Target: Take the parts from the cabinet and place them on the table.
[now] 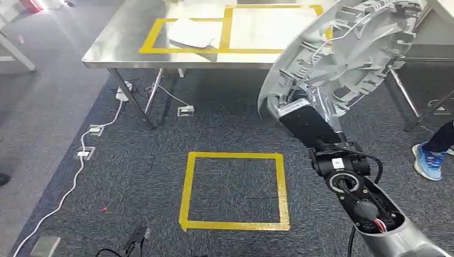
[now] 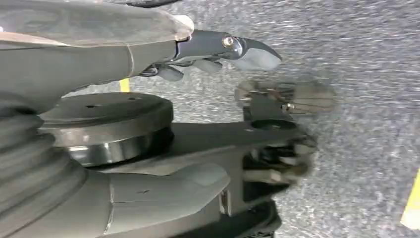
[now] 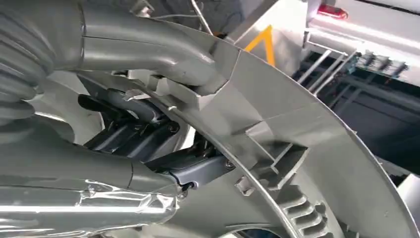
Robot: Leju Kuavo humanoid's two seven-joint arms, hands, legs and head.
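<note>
Above the dark carpet, short of the steel table (image 1: pixel 107 53), my right hand (image 1: pixel 305 120) grips the rim of a grey round ribbed part (image 1: pixel 348 48), held raised and tilted. My left hand (image 2: pixel 223 49) hangs over the floor; fingers blurred, seemingly loosely apart, holding nothing. A white sheet (image 1: pixel 193 33) lies on the table.
</note>
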